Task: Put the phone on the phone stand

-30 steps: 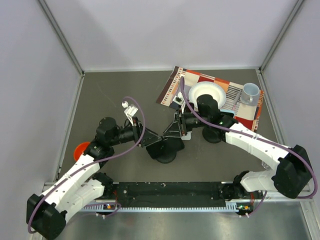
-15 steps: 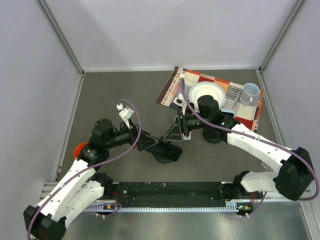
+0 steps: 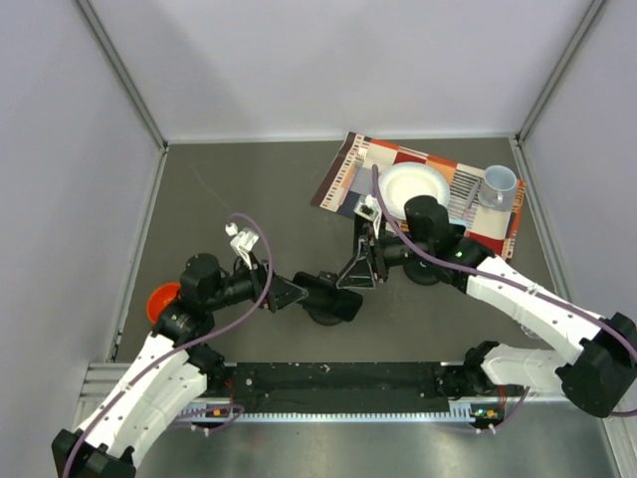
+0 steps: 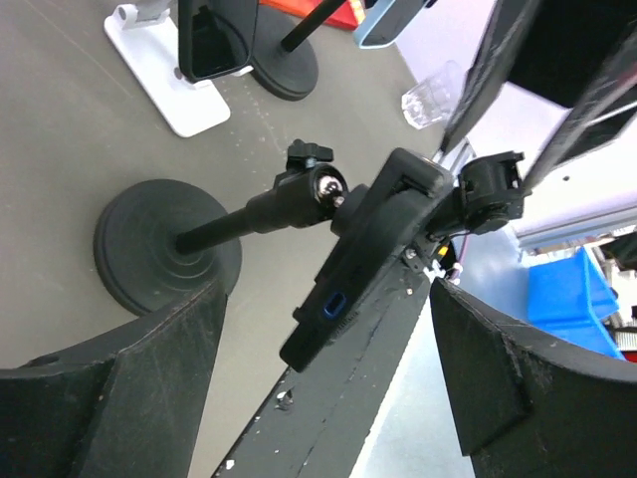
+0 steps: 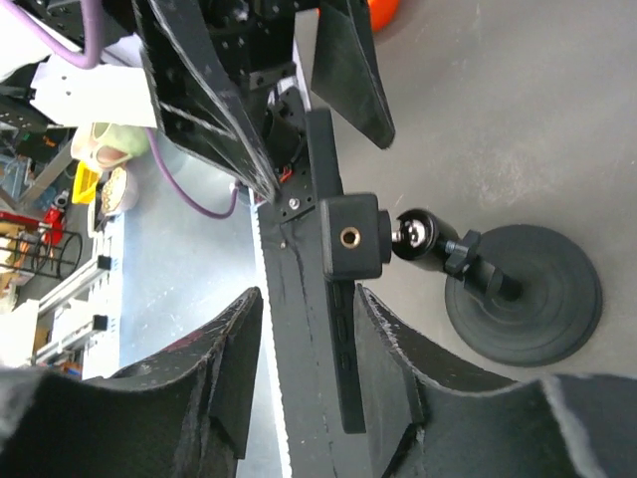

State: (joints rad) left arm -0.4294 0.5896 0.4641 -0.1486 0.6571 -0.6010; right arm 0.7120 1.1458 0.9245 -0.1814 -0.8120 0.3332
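Robotics lab, test cell. Grey worktop [image 3: 229, 189] boxed in by white panel walls [image 3: 328, 60], metal-framed. My left arm [image 3: 159, 358] and right arm [image 3: 518, 294] bolted on rail [image 3: 338, 410] at near edge, purple cable [image 5: 92, 30] exposed. Blue storage bin [image 4: 577, 299] past worktop edge.

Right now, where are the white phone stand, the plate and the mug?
white phone stand [image 4: 177, 100], left wrist view, its flat base.
plate [image 3: 410, 182], top external view, its centre.
mug [image 3: 500, 181], top external view, its inside.
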